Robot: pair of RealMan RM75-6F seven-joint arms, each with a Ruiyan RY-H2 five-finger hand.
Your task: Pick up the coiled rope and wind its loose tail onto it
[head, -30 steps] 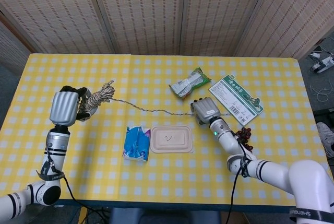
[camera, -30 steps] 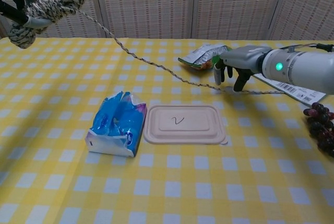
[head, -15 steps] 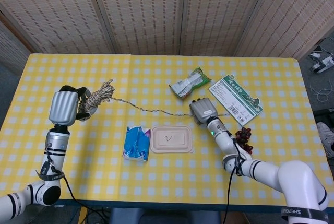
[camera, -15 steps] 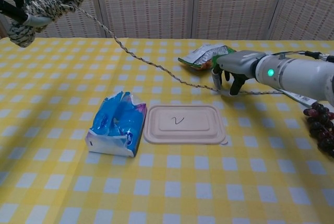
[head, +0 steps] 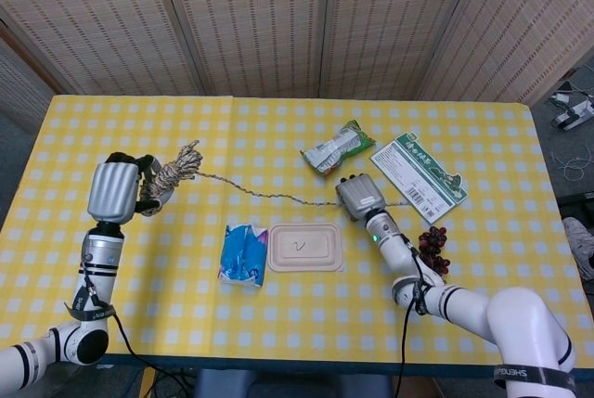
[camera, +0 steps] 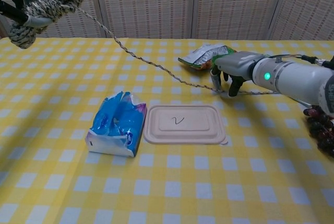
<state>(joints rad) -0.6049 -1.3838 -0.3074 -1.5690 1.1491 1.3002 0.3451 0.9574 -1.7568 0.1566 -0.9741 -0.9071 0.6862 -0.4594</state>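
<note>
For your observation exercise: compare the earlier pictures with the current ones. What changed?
The right hand slid a little toward the robot's left along the loose tail, fingers down at it. The left hand holds the rope coil raised as before; nothing else moved.

Tablecloth (head: 278, 342): yellow-white check, fills most of frame
Coiled rope (camera: 49, 6), upper left: beige with dark flecks
Tissue pack (camera: 117, 130), centre left: blue and white
Lid (camera: 183, 124), centre: pale beige, dark scribble
Snack bag (head: 337, 147): silver and green
Card (head: 419, 177): green-white
Grapes (head: 432, 248), right: dark red
Hands (head: 361, 199) (head: 113, 190): grey
</note>
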